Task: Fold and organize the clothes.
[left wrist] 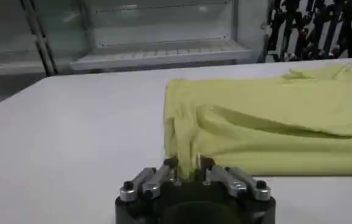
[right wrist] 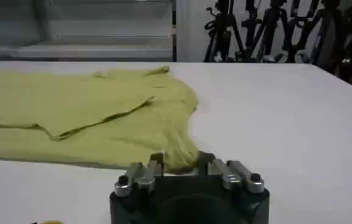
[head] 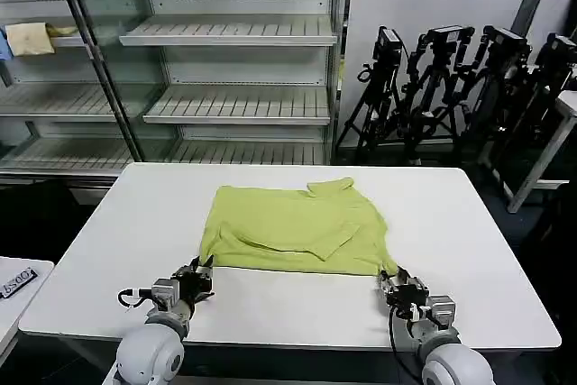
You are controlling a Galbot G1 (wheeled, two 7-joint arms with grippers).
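The clothes are one lime shirt (head: 288, 227) lying flat on the white table (head: 469, 250), collar at the far side and one sleeve folded over its middle. My left gripper (head: 201, 270) is at the shirt's near left corner, shut on the hem; in the left wrist view the fabric (left wrist: 273, 122) runs down between that gripper's (left wrist: 188, 165) fingers. My right gripper (head: 394, 275) is at the near right corner, shut on a bunched bit of hem. In the right wrist view the shirt (right wrist: 72, 109) gathers into the right gripper (right wrist: 180, 159).
Metal shelving (head: 234, 42) stands behind the table, with a pale beige cloth (head: 32, 38) on a left shelf. Camera tripods (head: 451, 78) crowd the back right. A small white side table (head: 13, 281) sits at the near left. Bare tabletop surrounds the shirt.
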